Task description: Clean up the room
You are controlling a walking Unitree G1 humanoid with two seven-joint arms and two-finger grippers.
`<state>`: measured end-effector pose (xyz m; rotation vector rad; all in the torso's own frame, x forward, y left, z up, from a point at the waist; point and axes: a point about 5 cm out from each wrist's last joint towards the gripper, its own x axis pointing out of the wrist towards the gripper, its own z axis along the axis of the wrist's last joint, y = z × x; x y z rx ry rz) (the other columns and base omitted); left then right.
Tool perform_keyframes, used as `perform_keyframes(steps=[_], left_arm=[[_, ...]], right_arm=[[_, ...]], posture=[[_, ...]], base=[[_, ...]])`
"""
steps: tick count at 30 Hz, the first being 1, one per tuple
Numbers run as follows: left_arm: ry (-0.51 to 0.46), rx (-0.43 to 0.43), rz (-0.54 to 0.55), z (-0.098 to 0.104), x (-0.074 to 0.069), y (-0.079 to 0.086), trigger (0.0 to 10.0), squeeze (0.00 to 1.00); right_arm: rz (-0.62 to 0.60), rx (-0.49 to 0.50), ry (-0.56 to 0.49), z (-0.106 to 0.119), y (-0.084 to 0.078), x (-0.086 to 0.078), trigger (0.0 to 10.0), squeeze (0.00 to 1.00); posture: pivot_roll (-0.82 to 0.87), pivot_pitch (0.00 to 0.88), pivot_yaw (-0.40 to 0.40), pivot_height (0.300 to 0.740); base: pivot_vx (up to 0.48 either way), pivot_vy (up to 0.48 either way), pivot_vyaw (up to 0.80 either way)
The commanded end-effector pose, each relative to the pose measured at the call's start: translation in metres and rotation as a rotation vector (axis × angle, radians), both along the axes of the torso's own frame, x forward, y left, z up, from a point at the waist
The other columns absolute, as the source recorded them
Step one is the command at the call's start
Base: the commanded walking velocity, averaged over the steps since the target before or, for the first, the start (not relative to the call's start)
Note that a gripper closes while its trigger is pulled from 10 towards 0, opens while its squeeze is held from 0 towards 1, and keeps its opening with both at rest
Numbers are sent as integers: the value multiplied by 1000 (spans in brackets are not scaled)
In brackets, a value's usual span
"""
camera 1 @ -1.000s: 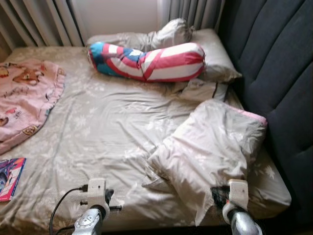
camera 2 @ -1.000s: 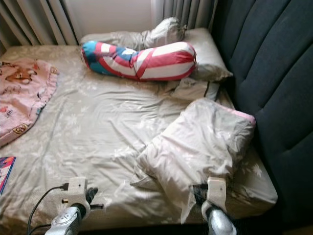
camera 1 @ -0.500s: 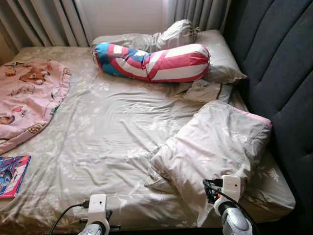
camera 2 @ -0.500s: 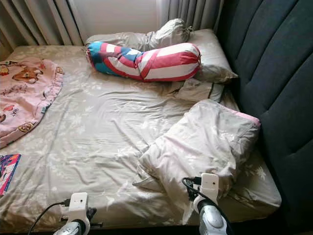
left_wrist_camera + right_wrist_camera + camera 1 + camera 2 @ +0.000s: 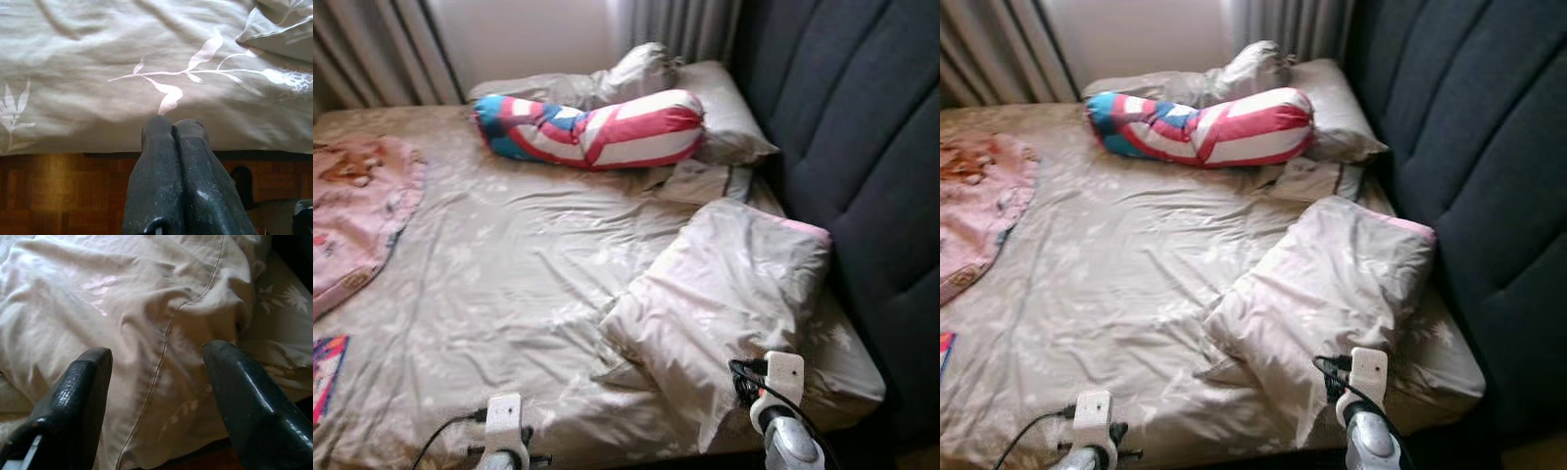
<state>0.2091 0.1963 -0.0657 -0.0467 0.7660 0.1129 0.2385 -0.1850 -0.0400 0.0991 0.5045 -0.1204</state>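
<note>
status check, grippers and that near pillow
Right gripper open, over near pillow. Left gripper shut, empty, at bed edge. Nothing in the way.

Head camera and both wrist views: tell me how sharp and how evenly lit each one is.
Left eye view: softly blurred overall, daylight on the bed sheet, the headboard dark. Right eye view: the same blur, the striped bolster still readable. Left wrist view: sheet pattern fairly sharp, the shut fingers dim against a shaded floor. Right wrist view: the pillow unevenly lit, the open fingers glossy with slight glare.
</note>
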Motion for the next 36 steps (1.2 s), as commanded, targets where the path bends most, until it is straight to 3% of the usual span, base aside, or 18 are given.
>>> perform_keyframes(steps=[1, 12, 25, 36], left_arm=[[32, 4, 5, -5, -8, 2, 10000, 0], [28, 0, -2, -5, -8, 1, 10000, 0], [39, 9, -20, -6, -9, -1, 10000, 0], [35, -1, -24, -6, -10, -3, 10000, 0]], right_arm=[[0, 1, 2, 0, 1, 1, 10000, 0], [15, 13, 6, 0, 3, 1, 10000, 0], [19, 16, 20, -2, 2, -1, 10000, 0], [17, 18, 47, -6, 0, -4, 10000, 0]], posture=[[-94, 48, -32, 740], [-92, 59, -33, 740], [-94, 65, -35, 740], [-91, 70, -36, 740]], base=[[0, 0, 0], [0, 0, 0], [371, 0, 0], [0, 0, 0]])
